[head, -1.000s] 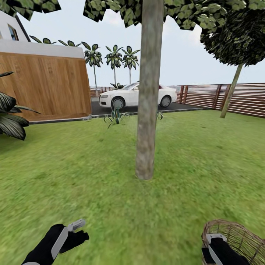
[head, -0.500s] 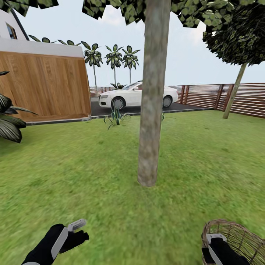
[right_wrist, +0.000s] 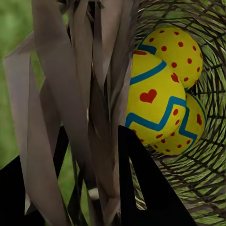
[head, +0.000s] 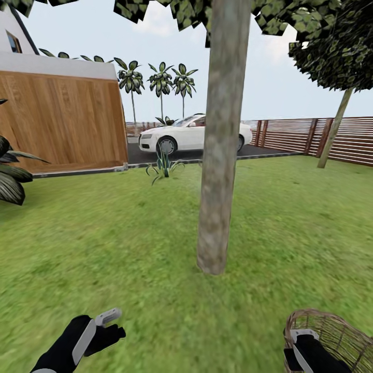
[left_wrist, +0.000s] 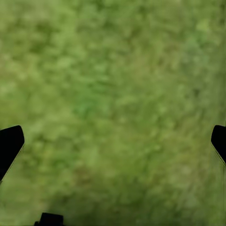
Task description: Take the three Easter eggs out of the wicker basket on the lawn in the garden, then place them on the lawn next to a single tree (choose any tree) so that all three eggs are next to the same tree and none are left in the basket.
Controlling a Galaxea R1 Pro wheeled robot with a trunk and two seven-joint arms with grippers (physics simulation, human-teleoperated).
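- Right end effector (right_wrist: pixel 89 188) pinching the wicker basket (head: pixel 336 331) rim, low over the lawn (head: pixel 129 248) near the tree (head: pixel 220 155).
- Three Easter eggs (right_wrist: pixel 155 99) packed inside the basket.
- Left end effector (left_wrist: pixel 113 141) spread wide above grass, gripping nothing.

Three eggs (right_wrist: pixel 160 89) in basket (head: pixel 331 331), tree (head: pixel 217 207) ahead on lawn (head: pixel 103 248).

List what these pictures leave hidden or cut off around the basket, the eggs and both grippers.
- Wicker basket: head view, cut off by the frame's corner; the right gripper covers its near rim.
- Easter eggs: right wrist view, overlapping, the rearmost mostly hidden; basket rim masks the front one's left edge.
- Left gripper: left wrist view, only the jaws' tips show over the lawn.
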